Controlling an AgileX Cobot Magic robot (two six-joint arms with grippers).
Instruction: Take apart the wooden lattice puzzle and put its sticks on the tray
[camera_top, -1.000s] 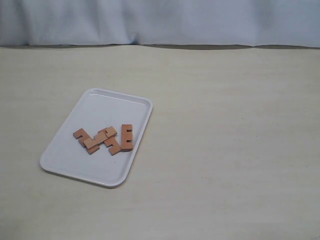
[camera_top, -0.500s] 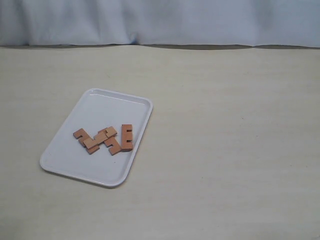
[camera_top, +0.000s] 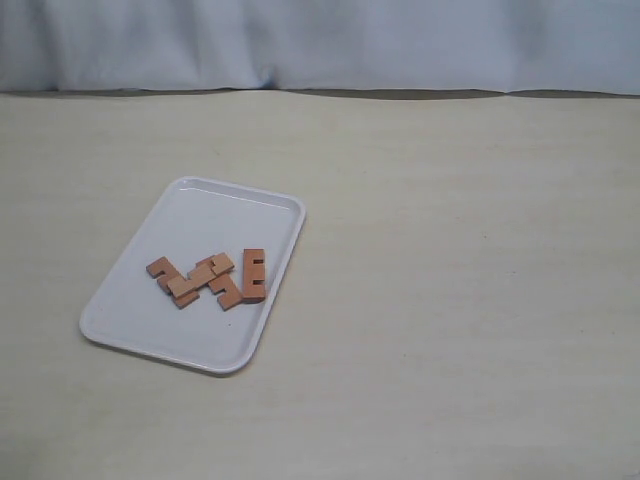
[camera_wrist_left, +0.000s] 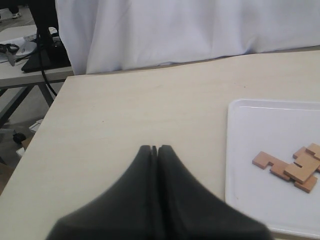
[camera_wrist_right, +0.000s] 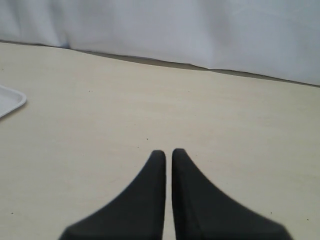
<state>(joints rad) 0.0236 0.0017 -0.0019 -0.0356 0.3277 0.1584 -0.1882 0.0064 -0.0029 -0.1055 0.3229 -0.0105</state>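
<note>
**Exterior view.** The tray (camera_top: 215, 215) lies on the table (camera_top: 450, 300), at about 8 o'clock from the middle of the scene. The sticks (camera_top: 195, 280) rest inside it, toward 5 o'clock of its centre. Several overlap in a loose heap. A separate stick (camera_top: 253, 275) lies just beside the heap, at its 3 o'clock. A white cloth (camera_top: 400, 40) hangs behind the table at 12 o'clock.

**Left wrist view.** The left gripper (camera_wrist_left: 154, 149) has its jaws pressed together with nothing between them. It is over bare table, apart from the tray and the heap.

**Right wrist view.** The right gripper (camera_wrist_right: 164, 152) is closed, with only a thin slit between the fingers, and it holds nothing. One corner of the tray shows, well apart from it.
</note>
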